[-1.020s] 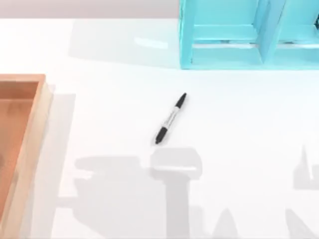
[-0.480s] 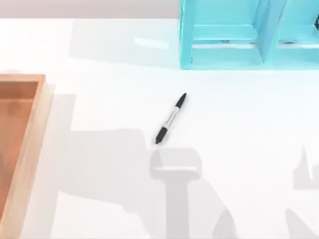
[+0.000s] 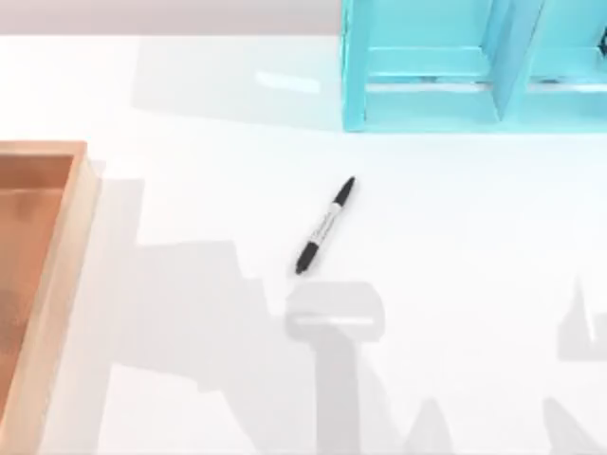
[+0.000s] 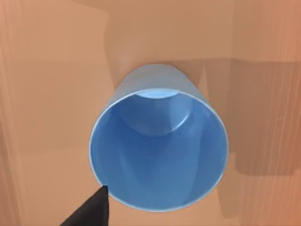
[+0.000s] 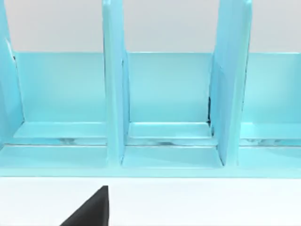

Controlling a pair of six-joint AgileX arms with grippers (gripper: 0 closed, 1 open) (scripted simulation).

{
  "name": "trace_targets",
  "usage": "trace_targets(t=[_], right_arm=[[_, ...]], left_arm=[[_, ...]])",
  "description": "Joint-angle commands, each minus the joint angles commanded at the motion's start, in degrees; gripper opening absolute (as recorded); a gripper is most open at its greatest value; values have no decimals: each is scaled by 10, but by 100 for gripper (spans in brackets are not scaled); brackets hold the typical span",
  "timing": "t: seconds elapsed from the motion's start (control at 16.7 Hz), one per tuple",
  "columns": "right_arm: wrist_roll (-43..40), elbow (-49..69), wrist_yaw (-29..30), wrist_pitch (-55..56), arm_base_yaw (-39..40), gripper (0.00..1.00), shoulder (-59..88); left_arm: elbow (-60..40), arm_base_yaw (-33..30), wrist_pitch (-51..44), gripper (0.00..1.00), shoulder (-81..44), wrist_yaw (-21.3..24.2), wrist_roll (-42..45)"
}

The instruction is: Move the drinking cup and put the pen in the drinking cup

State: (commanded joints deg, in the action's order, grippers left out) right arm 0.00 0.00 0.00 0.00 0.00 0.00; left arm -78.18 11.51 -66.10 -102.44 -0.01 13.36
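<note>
Your work surface is a plain white table [image 3: 190,95], lit so that grey shadows of the arms fall across its near half. At the top view's left edge you have a wooden tray [image 3: 71,237] with raised walls and an orange-brown floor, cut off by the frame. The left wrist view looks down into that kind of wooden floor, and on it stands the drinking cup [image 4: 160,150], upright, open mouth toward the camera, plain blue inside and out. One black fingertip [image 4: 91,212] of your left gripper pokes in just beside the cup's rim, outside the wall; with a single tip in sight, you cannot tell from it whether that gripper is open or closed.

Near the middle of the table lies the pen [image 3: 325,226], flat and slanted, one black end toward the shelf and the other toward you, grey-white barrel between, well apart from the tray and from the shelf.

At the far right stands the turquoise shelf unit [image 3: 427,95], its upright dividers splitting it into compartments; its top and right side run out of the top view. Your right wrist view faces those compartments head-on, with a pale wall [image 5: 164,23] behind. A single black fingertip [image 5: 91,209] of the right gripper shows over the white table, and its state cannot be told either.
</note>
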Motion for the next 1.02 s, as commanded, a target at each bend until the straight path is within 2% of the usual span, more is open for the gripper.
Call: trace_targets(t=[0.3, 0.66, 1.02], right_arm=[[0, 0, 0, 0, 0, 100, 0], [0, 0, 0, 0, 0, 100, 0], [0, 0, 0, 0, 0, 100, 0]], left_arm=[[93, 2, 134, 100, -31, 0, 3], [113, 2, 156, 100, -38, 0, 3], [113, 2, 156, 55, -38, 0, 3]])
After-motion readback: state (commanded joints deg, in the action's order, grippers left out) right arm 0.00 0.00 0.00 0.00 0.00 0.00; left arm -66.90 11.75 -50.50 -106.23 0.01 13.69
